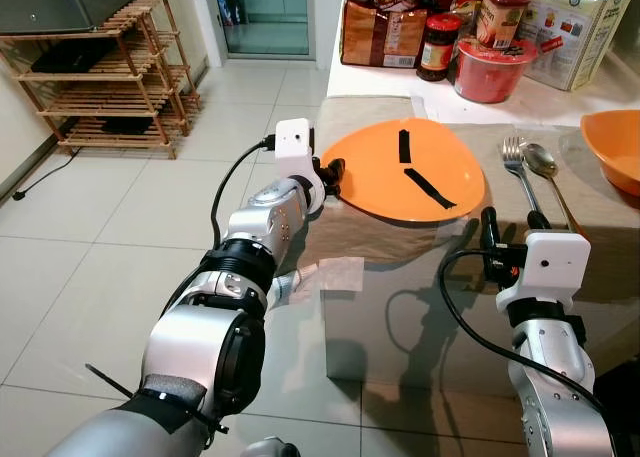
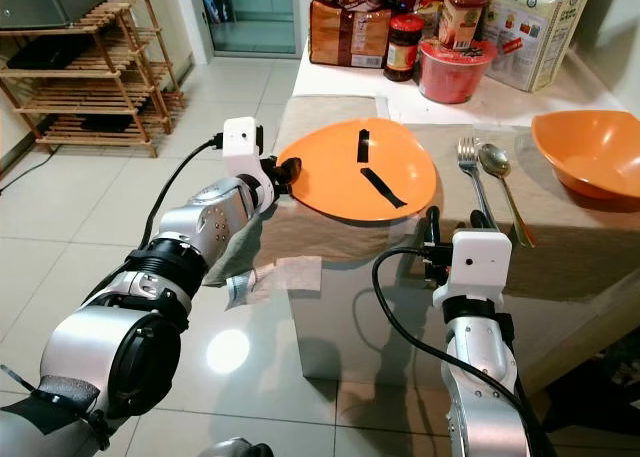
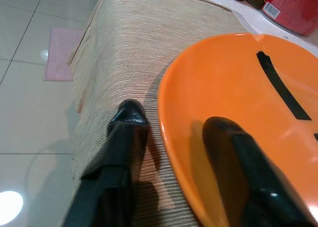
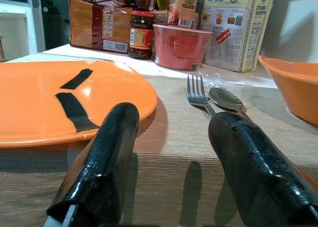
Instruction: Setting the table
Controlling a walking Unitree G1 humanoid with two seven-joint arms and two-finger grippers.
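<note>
1. The right gripper (image 1: 488,239) hovers at the near edge of the table, its two black fingers (image 4: 104,152) spread apart and holding nothing, above the woven beige table mat (image 1: 380,232).
2. Just beyond it on the mat lie a fork (image 1: 518,172) and a spoon (image 1: 545,167), side by side and lengthwise, directly ahead of the spread fingers.
3. The left gripper (image 1: 334,175) sits at the left rim of the orange plate (image 1: 410,172). Its fingers are parted across the rim, one finger (image 3: 124,152) on the mat outside the plate, the other over the plate's inner surface; whether they are pinching the rim cannot be told.
4. The plate rests on the mat toward its left end, with two black strips (image 1: 428,187) on its face.
5. An orange bowl (image 1: 615,147) stands at the right edge of the table.
6. At the far side, a red tub (image 1: 490,69), a dark jar (image 1: 438,47) and food packets (image 1: 380,27) crowd the white counter.
7. On the left, a wooden rack (image 1: 100,67) stands on the tiled floor.
</note>
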